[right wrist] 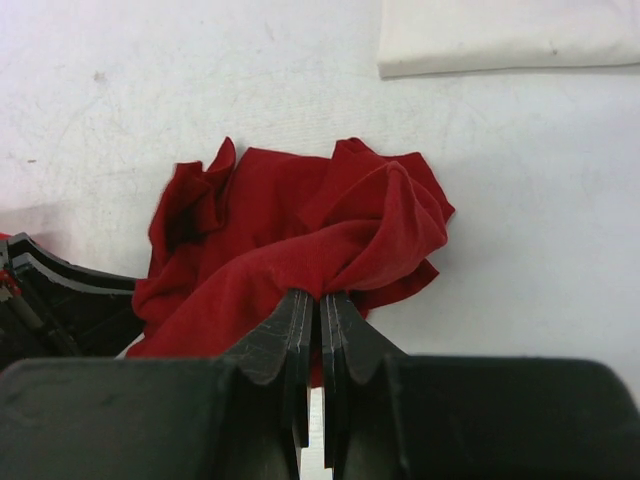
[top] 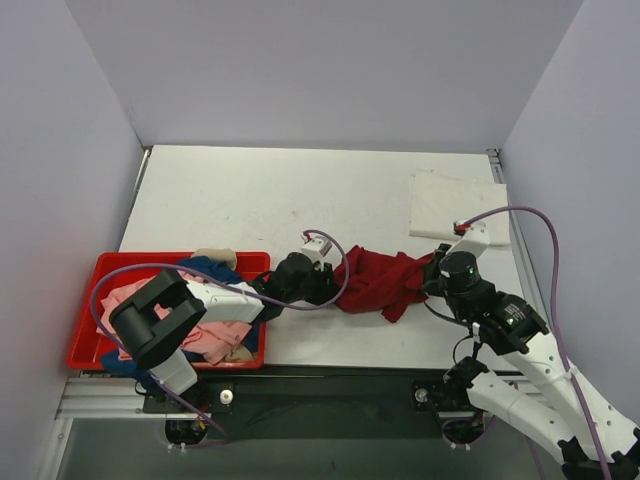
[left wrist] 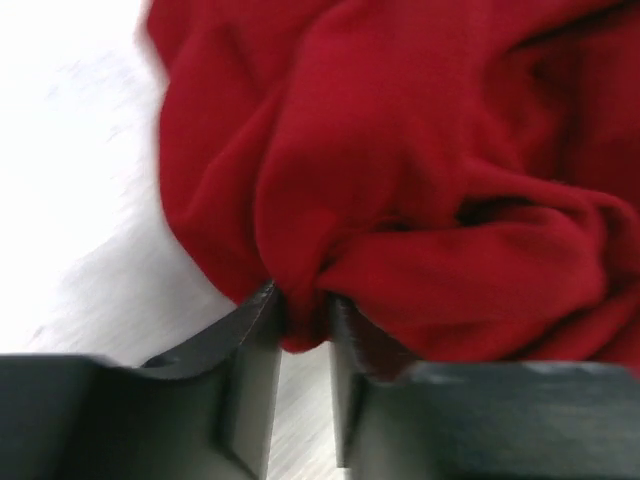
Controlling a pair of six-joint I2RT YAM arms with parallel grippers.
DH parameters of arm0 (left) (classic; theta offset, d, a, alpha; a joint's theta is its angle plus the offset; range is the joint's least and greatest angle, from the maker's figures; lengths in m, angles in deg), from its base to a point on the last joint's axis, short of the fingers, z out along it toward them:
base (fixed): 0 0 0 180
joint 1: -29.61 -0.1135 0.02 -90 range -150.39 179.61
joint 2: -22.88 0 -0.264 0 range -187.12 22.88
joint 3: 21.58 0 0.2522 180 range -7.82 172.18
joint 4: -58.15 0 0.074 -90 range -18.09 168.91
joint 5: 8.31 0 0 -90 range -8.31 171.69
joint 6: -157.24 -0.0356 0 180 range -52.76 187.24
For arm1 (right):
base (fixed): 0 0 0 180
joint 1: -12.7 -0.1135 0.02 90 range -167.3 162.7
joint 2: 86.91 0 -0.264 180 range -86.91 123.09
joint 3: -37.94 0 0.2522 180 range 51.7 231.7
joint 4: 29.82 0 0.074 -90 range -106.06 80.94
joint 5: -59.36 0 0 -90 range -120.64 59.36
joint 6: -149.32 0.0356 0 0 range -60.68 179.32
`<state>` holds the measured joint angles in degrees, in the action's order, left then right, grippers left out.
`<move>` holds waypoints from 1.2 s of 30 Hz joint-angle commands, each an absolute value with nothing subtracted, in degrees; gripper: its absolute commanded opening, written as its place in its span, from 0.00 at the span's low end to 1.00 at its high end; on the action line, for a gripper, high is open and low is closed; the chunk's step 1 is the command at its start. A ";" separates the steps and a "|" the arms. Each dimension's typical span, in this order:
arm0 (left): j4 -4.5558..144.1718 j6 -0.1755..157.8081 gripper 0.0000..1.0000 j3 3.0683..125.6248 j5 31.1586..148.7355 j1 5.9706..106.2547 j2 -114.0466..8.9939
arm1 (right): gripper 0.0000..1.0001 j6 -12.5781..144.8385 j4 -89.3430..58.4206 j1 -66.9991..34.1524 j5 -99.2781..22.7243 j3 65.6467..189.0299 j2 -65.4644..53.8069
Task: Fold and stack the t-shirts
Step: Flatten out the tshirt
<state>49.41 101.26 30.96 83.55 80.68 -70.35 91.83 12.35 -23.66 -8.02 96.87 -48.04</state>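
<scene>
The dark red t-shirt (top: pixel 380 282) lies crumpled near the table's front edge, between the two grippers. A folded white t-shirt (top: pixel 455 205) lies well apart at the far right. A pink t-shirt (top: pixel 215 335), a blue t-shirt (top: pixel 212 267) and a beige t-shirt (top: pixel 215 255) are heaped in the red bin (top: pixel 80 340) at the left. Pale lavender walls surround the white table (top: pixel 250 200). The left gripper (left wrist: pixel 305 345) pinches a fold at the red shirt's left edge, jaws narrowly apart. The right gripper (right wrist: pixel 320 310) is pressed together on a fold at its right edge.
</scene>
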 commanded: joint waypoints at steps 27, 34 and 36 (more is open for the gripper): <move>71.73 89.83 0.00 50.27 74.48 81.56 -24.24 | 0.00 83.66 16.81 -23.51 -11.56 123.32 -54.65; 74.64 88.85 0.00 55.80 77.64 81.64 -29.55 | 0.00 84.45 17.69 -23.42 2.27 119.22 -56.41; 74.03 89.56 0.00 56.60 80.09 81.64 -34.66 | 0.00 84.98 18.48 -23.51 8.97 117.19 -54.92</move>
<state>73.08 90.31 54.24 77.02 81.34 -27.45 84.96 17.72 -23.66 -3.96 119.97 -57.02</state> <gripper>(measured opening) 0.046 0.045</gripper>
